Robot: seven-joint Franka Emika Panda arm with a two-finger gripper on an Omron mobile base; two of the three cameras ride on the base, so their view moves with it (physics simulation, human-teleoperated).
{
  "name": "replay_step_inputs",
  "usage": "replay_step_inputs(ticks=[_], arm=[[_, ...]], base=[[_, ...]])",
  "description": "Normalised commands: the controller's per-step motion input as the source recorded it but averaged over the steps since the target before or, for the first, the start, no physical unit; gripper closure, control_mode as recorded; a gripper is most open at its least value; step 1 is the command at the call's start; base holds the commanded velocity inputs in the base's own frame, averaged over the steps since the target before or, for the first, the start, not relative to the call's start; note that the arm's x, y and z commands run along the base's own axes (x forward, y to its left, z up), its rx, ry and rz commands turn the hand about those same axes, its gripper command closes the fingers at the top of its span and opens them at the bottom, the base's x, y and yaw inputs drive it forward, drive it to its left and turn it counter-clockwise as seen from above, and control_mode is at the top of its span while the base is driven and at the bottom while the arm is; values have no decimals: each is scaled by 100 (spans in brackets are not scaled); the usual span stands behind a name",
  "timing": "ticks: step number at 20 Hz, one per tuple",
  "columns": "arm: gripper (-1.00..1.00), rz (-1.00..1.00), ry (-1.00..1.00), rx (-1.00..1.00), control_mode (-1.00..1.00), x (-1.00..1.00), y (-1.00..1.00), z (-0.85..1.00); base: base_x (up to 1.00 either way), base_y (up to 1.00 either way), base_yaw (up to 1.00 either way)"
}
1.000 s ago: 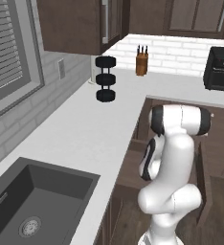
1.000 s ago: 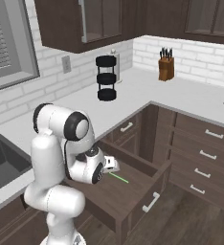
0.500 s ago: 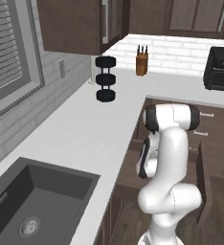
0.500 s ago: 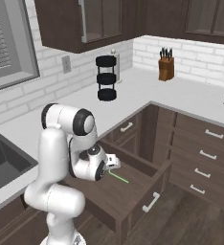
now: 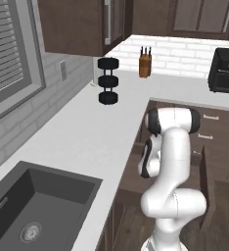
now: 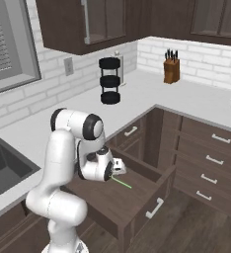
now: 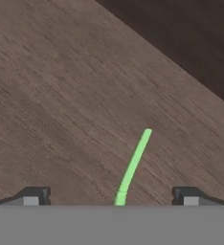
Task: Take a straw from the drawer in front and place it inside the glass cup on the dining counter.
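Drawer [image 6: 137, 197] pulled open below white surface [image 6: 152, 94], silver handle on front. Straw [image 6: 121, 183] lies flat on brown drawer floor. Pincer [image 6: 120, 167] low over drawer, just above straw's near end; finger spacing unclear. Black three-tier rack [image 6: 109, 80] and knife block [image 6: 171, 69] on surface near wall. Sink [image 6: 4, 165] at left.

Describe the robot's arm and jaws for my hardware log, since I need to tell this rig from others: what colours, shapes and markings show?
The arm is glossy white, built of rounded, tubular links with dark bands at the joints and a bulbous base. No cables are visible, but a small black mark shows on the white wrist near the gripper. The gripper has two small, blocky dark fingertips with pale grey faces.
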Motion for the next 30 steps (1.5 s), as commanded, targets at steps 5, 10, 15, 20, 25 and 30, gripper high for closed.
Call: replay_step_inputs(ticks=[5,10,15,20,25,30], arm=[[-100,0,12,3,-100,22,-26,-54],[100,0,13,1,-100,3,-14,-71],[100,0,1,0,-100,-3,-48,-39],[100,0,0,0,-100,-7,-65,-20],[100,-1,0,0,-100,0,-51,-3],[100,-3,0,0,-100,4,-35,13]], base=[[0,0,0],[0,0,0],[0,0,0],[0,0,0],[0,0,0],[0,0,0]])
